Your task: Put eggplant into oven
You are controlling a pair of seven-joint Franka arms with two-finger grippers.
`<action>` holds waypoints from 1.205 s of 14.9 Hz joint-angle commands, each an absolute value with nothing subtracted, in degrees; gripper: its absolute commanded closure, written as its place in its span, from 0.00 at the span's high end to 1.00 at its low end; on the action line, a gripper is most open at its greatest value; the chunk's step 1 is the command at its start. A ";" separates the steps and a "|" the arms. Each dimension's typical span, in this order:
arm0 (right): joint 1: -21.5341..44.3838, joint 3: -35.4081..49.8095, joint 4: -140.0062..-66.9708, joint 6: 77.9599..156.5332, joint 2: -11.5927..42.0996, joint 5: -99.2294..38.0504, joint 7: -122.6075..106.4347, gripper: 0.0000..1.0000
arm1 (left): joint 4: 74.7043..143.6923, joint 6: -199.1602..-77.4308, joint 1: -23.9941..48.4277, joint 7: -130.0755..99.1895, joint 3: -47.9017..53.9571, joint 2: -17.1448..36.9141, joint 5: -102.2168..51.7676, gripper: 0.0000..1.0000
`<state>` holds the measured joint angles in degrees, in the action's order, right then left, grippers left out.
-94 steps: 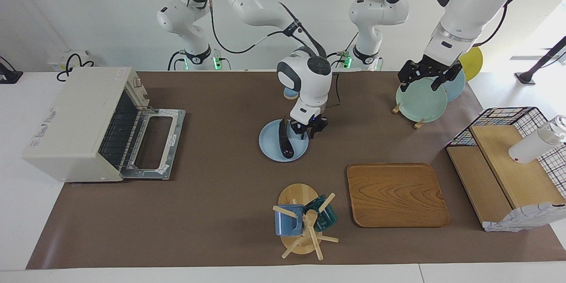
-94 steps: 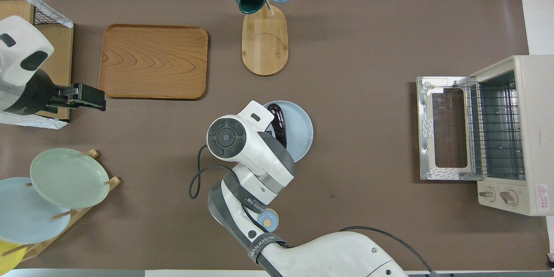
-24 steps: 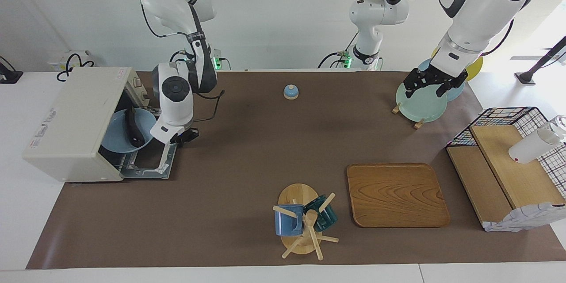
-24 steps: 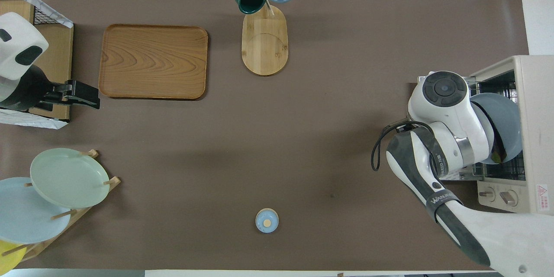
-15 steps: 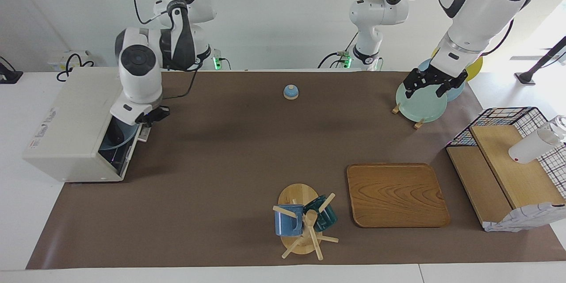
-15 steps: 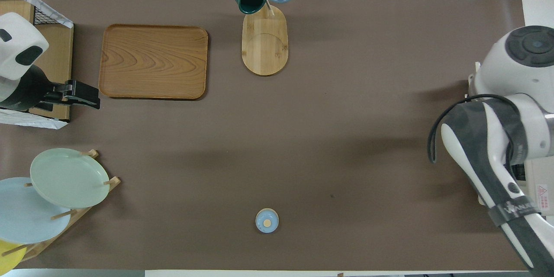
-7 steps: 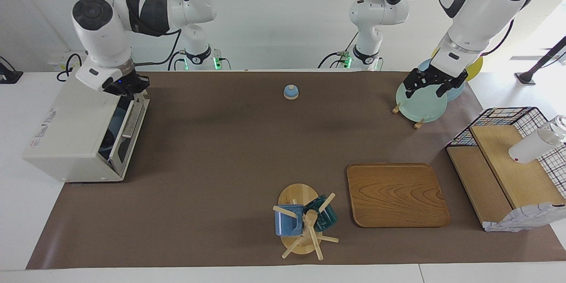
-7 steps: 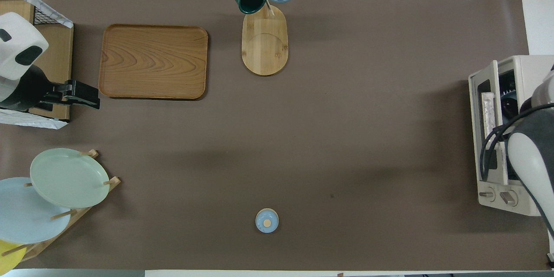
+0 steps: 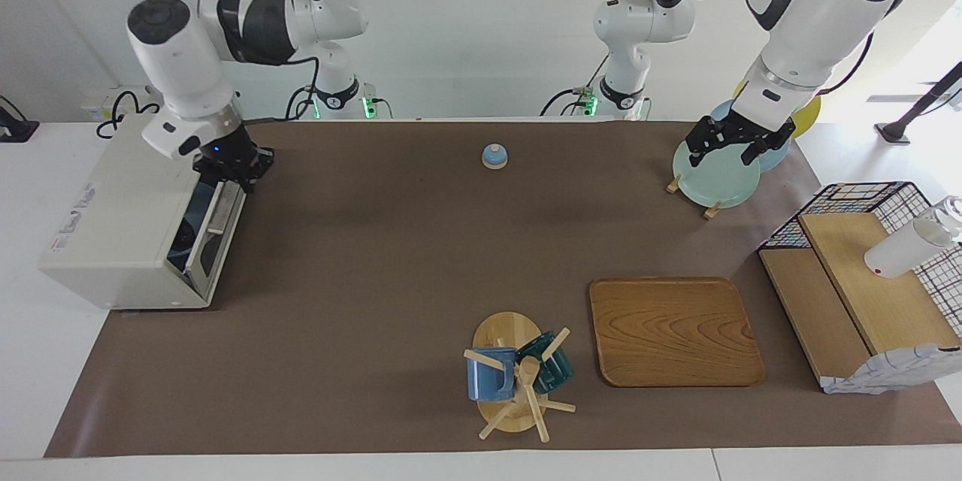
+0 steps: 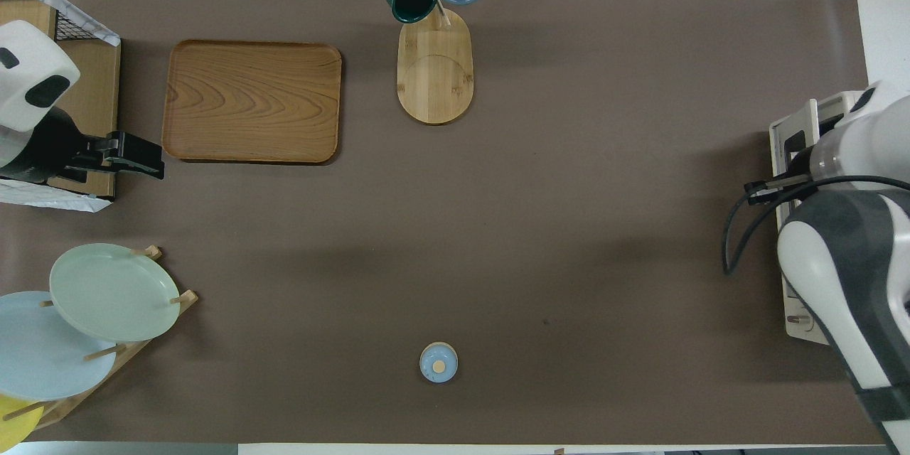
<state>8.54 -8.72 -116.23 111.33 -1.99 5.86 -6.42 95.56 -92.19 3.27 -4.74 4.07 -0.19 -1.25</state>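
A: The boxy cream oven (image 9: 124, 222) has its dark glass door nearly shut. The eggplant sits inside, unseen; only a blue plate rim (image 9: 197, 212) shows.

B: The right gripper (image 9: 231, 173) is clenched, empty, at the door's top edge. The left gripper (image 9: 727, 144) waits, splayed, between the glossy green plate (image 9: 714, 179) and the wooden tray.

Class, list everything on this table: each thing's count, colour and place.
oven: one, cream, right arm's end, door almost shut
dish: one, blue, inside oven
bell: one, blue, near robots
mugs: two, blue and green, on mug tree
tray: one, wooden, beside mug tree
plates: three, green, blue, yellow, in rack
bottle: one, white, on wire basket
right gripper: one, black, shut, at oven door
left gripper: one, black, open, between green plate and tray
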 commanded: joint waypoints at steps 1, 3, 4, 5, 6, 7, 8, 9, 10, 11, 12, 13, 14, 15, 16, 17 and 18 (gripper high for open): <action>6.87 -8.61 -116.80 113.29 0.00 5.45 -5.45 0.05 | 95.62 -91.41 2.81 -4.57 4.31 -0.70 -0.62 1.00; 6.59 -8.70 -116.89 112.24 -0.26 7.89 -6.23 0.05 | 95.62 -91.41 2.81 -4.57 4.31 -0.79 -0.62 1.00; 6.50 -8.70 -117.24 112.06 -0.35 10.26 -7.55 0.05 | 95.62 -91.41 2.81 -4.57 4.31 -0.70 -0.62 1.00; 6.50 -8.70 -117.42 111.28 -0.53 11.68 -8.69 0.05 | 95.62 -91.41 2.73 -4.57 4.31 -0.70 -0.62 1.00; 6.24 -8.79 -117.33 110.23 -0.53 12.04 -9.14 0.05 | 95.62 -91.41 2.81 -4.57 4.31 -0.70 -0.62 1.00; 5.63 -8.79 -117.25 109.95 -0.53 12.48 -9.40 0.05 | 95.62 -91.41 2.81 -4.57 4.31 -0.70 -0.62 1.00; 5.36 -8.79 -117.16 109.86 -0.53 12.92 -10.45 0.05 | 95.62 -91.41 2.81 -4.57 4.31 -0.70 -0.62 1.00; 4.93 -8.79 -116.72 108.91 -0.53 13.01 -11.76 0.05 | 95.62 -91.41 2.81 -4.57 4.31 -0.70 -0.62 1.00; 4.75 -8.88 -115.94 107.59 -0.44 13.09 -12.30 0.05 | 95.62 -91.41 2.81 -4.57 4.31 -0.70 -0.53 1.00; 4.31 -8.96 -115.06 106.27 -0.44 13.10 -12.91 0.06 | 95.62 -91.41 2.81 -4.57 4.31 -0.70 -0.61 1.00; 3.61 -8.96 -114.61 104.95 -0.53 13.01 -14.31 0.06 | 95.62 -91.41 2.81 -4.57 4.31 -0.70 -0.53 1.00; 3.26 -8.96 -114.44 104.51 -0.70 13.01 -15.20 0.08 | 95.62 -91.41 2.73 -4.57 4.31 -0.79 -0.61 1.00; 3.16 -9.14 -114.17 104.07 -0.88 13.01 -15.47 0.08 | 95.62 -91.41 2.81 -4.57 4.31 -0.70 -0.53 1.00; 3.08 -9.23 -113.73 103.37 -1.14 13.01 -15.99 0.10 | 95.62 -91.41 2.81 -4.57 4.31 -0.70 -0.61 1.00; 3.08 -9.23 -113.38 102.75 -1.58 13.01 -16.43 0.10 | 95.62 -91.49 2.73 -4.57 4.31 -0.70 -0.62 1.00; 2.99 -9.40 -113.03 101.96 -1.93 13.01 -16.52 0.13 | 95.62 -91.41 2.81 -4.57 4.31 -0.70 -0.62 1.00; 2.99 -9.49 -112.51 101.17 -2.54 12.66 -16.61 0.18 | 95.62 -91.41 2.81 -4.57 4.31 -0.70 -0.53 1.00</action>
<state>3.45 -9.41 -113.35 103.19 -1.01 12.55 -15.08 95.56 -92.19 3.27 -4.74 4.07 -0.19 -1.25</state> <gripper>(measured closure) 0.872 0.000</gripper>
